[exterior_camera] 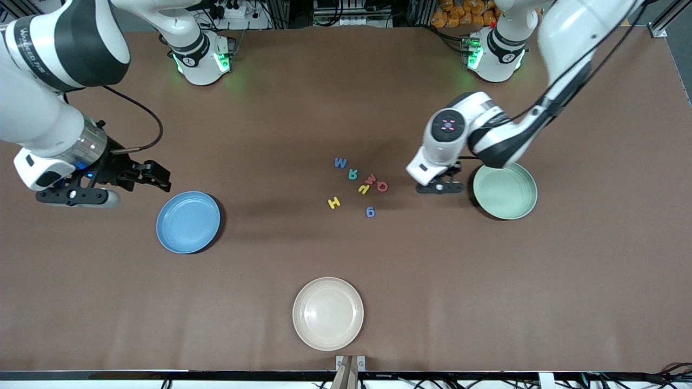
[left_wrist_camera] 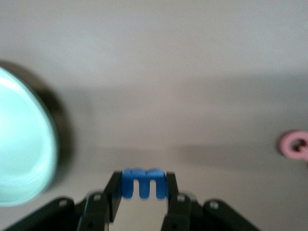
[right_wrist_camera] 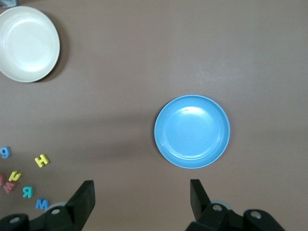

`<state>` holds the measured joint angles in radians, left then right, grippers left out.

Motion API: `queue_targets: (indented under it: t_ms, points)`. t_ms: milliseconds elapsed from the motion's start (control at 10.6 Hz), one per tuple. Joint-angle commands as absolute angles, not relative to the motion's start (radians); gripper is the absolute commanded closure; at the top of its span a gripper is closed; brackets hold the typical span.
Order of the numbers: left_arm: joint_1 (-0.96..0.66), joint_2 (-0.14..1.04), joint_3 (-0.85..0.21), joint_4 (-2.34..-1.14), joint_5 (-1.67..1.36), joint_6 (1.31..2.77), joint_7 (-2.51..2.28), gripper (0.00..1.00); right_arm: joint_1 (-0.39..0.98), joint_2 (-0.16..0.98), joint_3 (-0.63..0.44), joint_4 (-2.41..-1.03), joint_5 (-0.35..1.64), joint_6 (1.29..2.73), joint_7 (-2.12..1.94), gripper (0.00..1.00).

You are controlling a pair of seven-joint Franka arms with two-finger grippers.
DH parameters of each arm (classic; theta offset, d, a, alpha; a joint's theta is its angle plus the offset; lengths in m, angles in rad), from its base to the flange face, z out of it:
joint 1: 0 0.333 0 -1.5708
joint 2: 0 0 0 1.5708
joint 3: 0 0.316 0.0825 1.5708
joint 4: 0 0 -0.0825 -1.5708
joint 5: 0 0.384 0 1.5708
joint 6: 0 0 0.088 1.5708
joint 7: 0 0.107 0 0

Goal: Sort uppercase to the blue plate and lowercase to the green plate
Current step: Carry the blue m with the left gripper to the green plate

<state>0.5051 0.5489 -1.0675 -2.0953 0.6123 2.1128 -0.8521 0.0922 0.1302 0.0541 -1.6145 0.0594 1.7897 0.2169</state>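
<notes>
My left gripper (exterior_camera: 439, 187) is shut on a small blue m (left_wrist_camera: 144, 183) and hangs low over the bare table beside the mint-green plate (exterior_camera: 505, 190), between it and the loose letters. The green plate (left_wrist_camera: 19, 149) and the red Q (left_wrist_camera: 294, 144) also show in the left wrist view. Lying on the table are a blue M (exterior_camera: 340, 162), teal R (exterior_camera: 352, 173), red m (exterior_camera: 371, 179), red Q (exterior_camera: 383, 186), yellow h (exterior_camera: 363, 189), yellow H (exterior_camera: 334, 202) and blue g (exterior_camera: 370, 212). My right gripper (exterior_camera: 162, 181) is open and empty, over the table beside the blue plate (exterior_camera: 188, 222).
A cream-white plate (exterior_camera: 328, 313) sits near the table's front edge, closest to the front camera. The blue plate (right_wrist_camera: 191, 131) and the cream plate (right_wrist_camera: 26, 43) show in the right wrist view. Both arm bases stand along the table's back edge.
</notes>
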Motion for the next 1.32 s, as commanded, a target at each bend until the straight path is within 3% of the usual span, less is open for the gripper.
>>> queue_targets:
  t_ms: [0, 282, 752, 1034, 1223]
  points:
    - [0.757, 0.526, -1.221, -2.176, 0.63, 2.094, -0.72, 1.0, 0.063, 0.095, 0.043, -1.617, 0.06, 1.773, 0.216, 0.07]
    - [0.945, 0.526, -1.285, -2.247, 0.652, 2.1, -0.608, 1.0, 0.061, 0.083, 0.011, -1.618, 0.06, 1.772, 0.177, 0.04]
    - [1.155, 0.546, -1.273, -2.325, 0.756, 2.241, -0.398, 1.0, 0.051, 0.078, 0.009, -1.615, 0.008, 1.766, 0.111, 0.03]
    - [1.177, 0.586, -1.184, -2.355, 0.848, 2.359, -0.373, 1.0, 0.051, 0.084, 0.011, -1.617, 0.009, 1.766, 0.11, 0.03]
    - [1.154, 0.598, -1.183, -2.352, 0.848, 2.372, -0.408, 1.0, 0.051, 0.086, 0.012, -1.617, 0.011, 1.766, 0.11, 0.03]
